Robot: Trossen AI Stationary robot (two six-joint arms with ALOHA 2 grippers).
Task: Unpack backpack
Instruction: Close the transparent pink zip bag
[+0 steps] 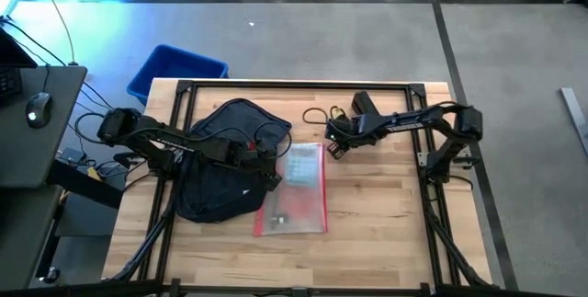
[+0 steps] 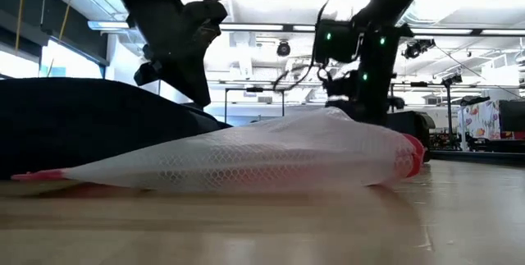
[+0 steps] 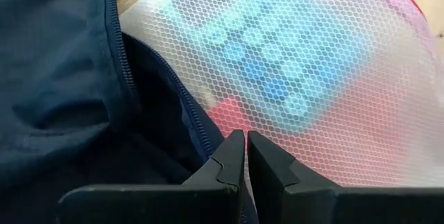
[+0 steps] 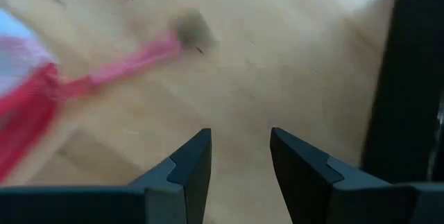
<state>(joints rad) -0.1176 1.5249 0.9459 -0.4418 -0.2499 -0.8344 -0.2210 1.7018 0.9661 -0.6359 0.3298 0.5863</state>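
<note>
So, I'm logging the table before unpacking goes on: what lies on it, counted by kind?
Backpack: 1
Mesh pouch: 1
Black box: 1
Total: 3

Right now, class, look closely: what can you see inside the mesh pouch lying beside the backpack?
Through the mesh pouch beside the backpack show a pale blue flat item with rows of lighter spots and something red below it. What they are, and anything under them, cannot be told.
</note>
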